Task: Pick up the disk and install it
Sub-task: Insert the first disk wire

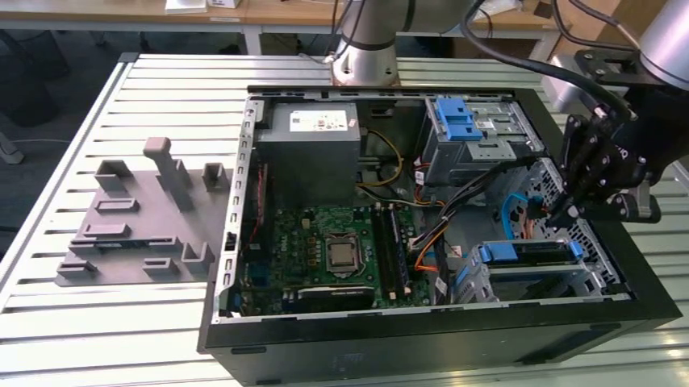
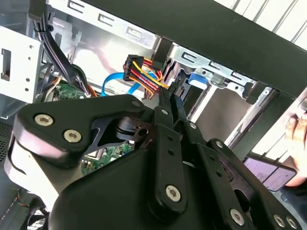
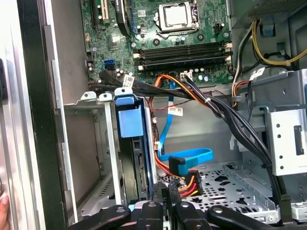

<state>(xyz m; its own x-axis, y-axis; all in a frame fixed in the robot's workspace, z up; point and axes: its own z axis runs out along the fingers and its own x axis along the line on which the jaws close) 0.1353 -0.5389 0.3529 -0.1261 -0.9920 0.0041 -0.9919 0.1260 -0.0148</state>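
The pincer [image 1: 560, 218] hangs inside the open computer case [image 1: 431, 343] with its fingers almost closed, the tips beside a bundle of coloured wires [image 2: 144, 74]. Just beside it the disk [image 3: 140, 165] stands edge-on in its metal bay [image 3: 91, 143], blue rail showing. It is probably a stiff, dense, smooth slab – shock-sensitive – best taken across the rails.

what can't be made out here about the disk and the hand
Disk label: exterior view, hidden, disk sits edge-up in its drive cage.
How deep the disk sits: first wrist view, cage wall covers it.
What the hand touches: first wrist view, cut off by the picture edge; second wrist view, its own links block it.
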